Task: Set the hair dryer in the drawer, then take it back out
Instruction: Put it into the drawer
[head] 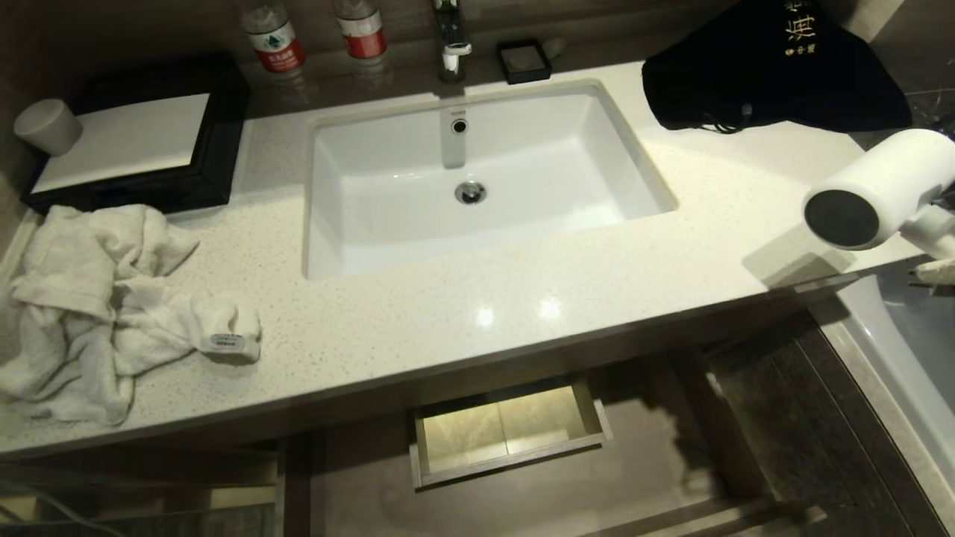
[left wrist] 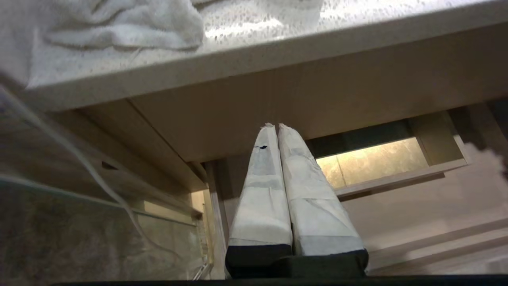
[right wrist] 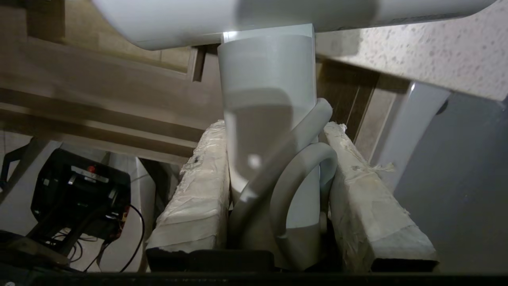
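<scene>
Head view has the hair dryer point(head: 880, 186) up at the right end of the counter point(head: 522, 298), held clear above the edge, barrel lying roughly level with its dark round end facing the sink point(head: 477, 179) side. Right wrist view tells the grip: the right gripper point(right wrist: 278, 198) is clamped on the white handle point(right wrist: 266, 119), looped cord point(right wrist: 301, 167) pinched in alongside, barrel crossing above the taped fingers point(right wrist: 190, 198). The drawer point(head: 507, 432) sits pulled open below the counter front, down and well to the left of the dryer, so I'd say the next move is a swing left and down. Left gripper point(left wrist: 278, 131) hangs low by the cabinet, fingers pressed together, holding nothing.
</scene>
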